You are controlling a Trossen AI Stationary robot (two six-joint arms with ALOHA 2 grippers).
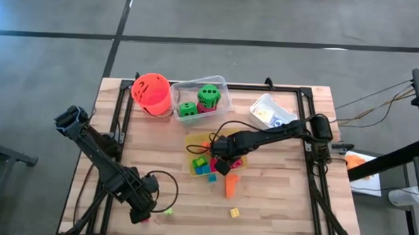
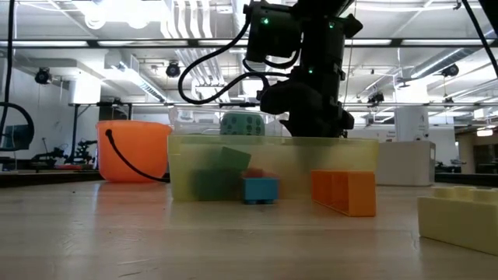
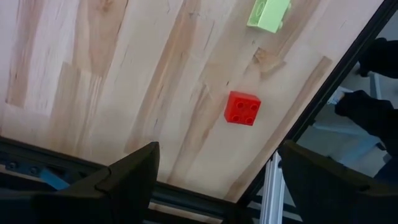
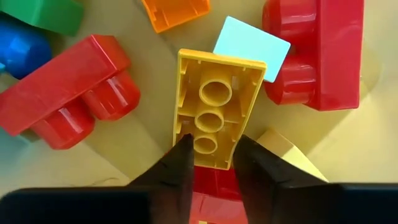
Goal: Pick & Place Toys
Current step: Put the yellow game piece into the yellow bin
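1. The left gripper [image 1: 140,215] hangs low at the near left corner of the wooden table [image 1: 277,198], its fingers [image 3: 134,171] spread wide with nothing between them. On the boards just ahead of it lie a small red block [image 3: 242,108] and a pale green block [image 3: 268,14], apart from each other and close to the table's near edge.
2. At the far edge stands an orange bucket [image 1: 152,94], and just right of it a clear tray [image 1: 221,86] holding two green dotted dice [image 1: 208,95].
3. In the middle, the right gripper [image 1: 220,162] reaches down into the yellow tray [image 1: 191,140]. Its fingers [image 4: 177,171] stand narrowly apart on either side of the end of a yellow block [image 4: 214,115] lying hollow side up; whether they press it I cannot tell. Red blocks [image 4: 71,90], a blue one and an orange one lie around it in the tray.
4. Near the tray, an orange block [image 1: 231,184] rests on the table, and a small yellow block [image 1: 234,213] lies nearer still.
5. A white tray [image 1: 270,111] sits far right.
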